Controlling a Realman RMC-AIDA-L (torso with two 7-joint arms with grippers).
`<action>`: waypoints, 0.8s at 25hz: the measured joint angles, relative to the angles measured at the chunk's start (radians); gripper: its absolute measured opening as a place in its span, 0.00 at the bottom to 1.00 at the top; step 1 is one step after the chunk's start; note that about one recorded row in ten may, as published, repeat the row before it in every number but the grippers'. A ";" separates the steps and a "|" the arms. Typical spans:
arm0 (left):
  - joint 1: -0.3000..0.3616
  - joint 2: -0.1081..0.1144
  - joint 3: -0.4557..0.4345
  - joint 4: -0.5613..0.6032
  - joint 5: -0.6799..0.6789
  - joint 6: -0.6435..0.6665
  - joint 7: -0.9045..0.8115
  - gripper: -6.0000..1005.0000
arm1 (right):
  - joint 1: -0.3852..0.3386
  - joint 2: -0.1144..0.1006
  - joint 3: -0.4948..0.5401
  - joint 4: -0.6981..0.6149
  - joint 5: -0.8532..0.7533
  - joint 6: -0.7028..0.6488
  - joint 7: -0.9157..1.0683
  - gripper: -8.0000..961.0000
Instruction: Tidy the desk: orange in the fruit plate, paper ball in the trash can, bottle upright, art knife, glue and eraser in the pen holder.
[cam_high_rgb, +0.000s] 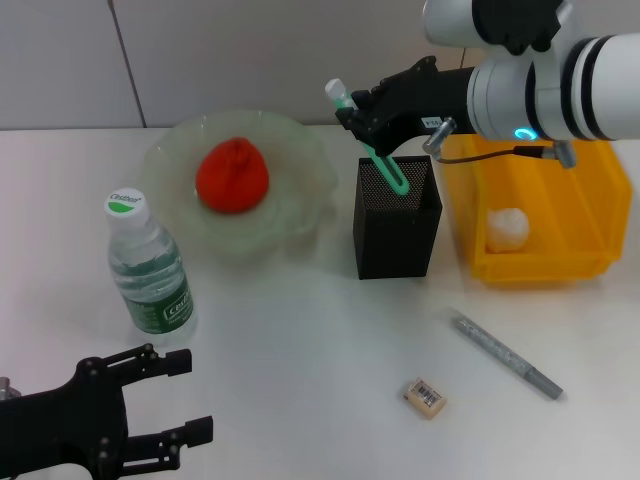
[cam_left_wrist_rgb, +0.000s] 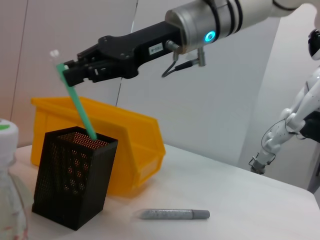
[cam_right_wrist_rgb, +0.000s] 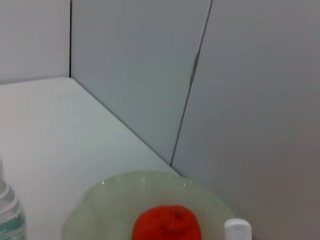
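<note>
The orange (cam_high_rgb: 231, 175) lies in the pale green fruit plate (cam_high_rgb: 300, 150). To the plate's front left the bottle (cam_high_rgb: 148, 265) stands upright. My right gripper (cam_high_rgb: 358, 112) hovers over the black mesh pen holder (cam_high_rgb: 397, 215), shut on a slim green tool (cam_high_rgb: 385, 170) with a white end; the tool's lower end is inside the holder. I cannot tell whether this tool is the art knife or the glue. A grey speckled stick (cam_high_rgb: 505, 354) and the eraser (cam_high_rgb: 424, 397) lie on the table in front. The paper ball (cam_high_rgb: 507, 228) sits in the yellow trash can (cam_high_rgb: 590, 180). My left gripper (cam_high_rgb: 190, 398) rests open, low at the front left.
The left wrist view shows the pen holder (cam_left_wrist_rgb: 75, 175) in front of the trash can (cam_left_wrist_rgb: 135, 145), with the grey stick (cam_left_wrist_rgb: 172, 214) lying nearby. A grey wall runs behind the table. Another white robot (cam_left_wrist_rgb: 295, 120) stands far off.
</note>
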 joint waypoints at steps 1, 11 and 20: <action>-0.004 0.000 -0.001 -0.009 0.000 0.000 0.000 0.81 | 0.001 0.000 0.000 0.014 0.015 0.016 -0.018 0.23; -0.005 0.000 -0.013 -0.018 0.000 -0.002 0.000 0.81 | 0.010 0.000 0.000 0.102 0.076 0.070 -0.074 0.25; 0.001 0.001 -0.014 -0.018 0.000 -0.001 0.000 0.81 | -0.017 0.002 0.001 0.103 0.080 0.068 -0.048 0.37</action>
